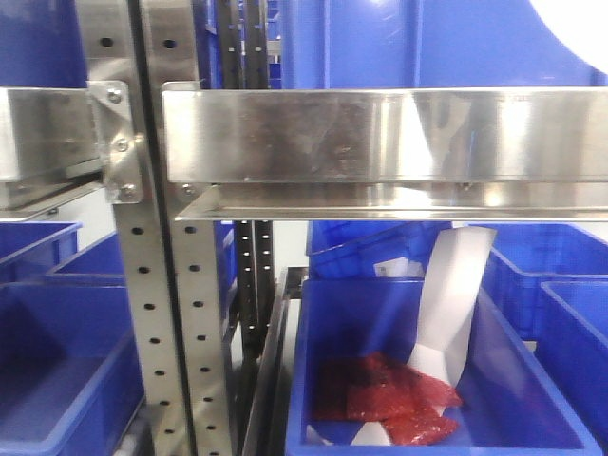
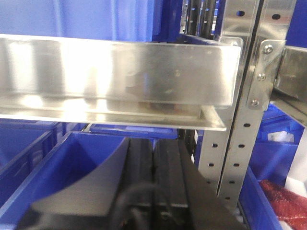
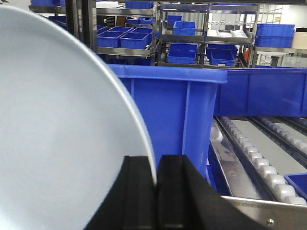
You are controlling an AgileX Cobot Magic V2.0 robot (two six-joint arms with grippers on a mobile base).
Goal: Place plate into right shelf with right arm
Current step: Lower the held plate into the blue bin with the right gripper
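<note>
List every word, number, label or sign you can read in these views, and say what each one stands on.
No text can be read in any view.
The white label in the rear blue bin: too blurred to read.
The white paper sheet: no print shows.
The plate and the shelf front rail: no markings visible.
</note>
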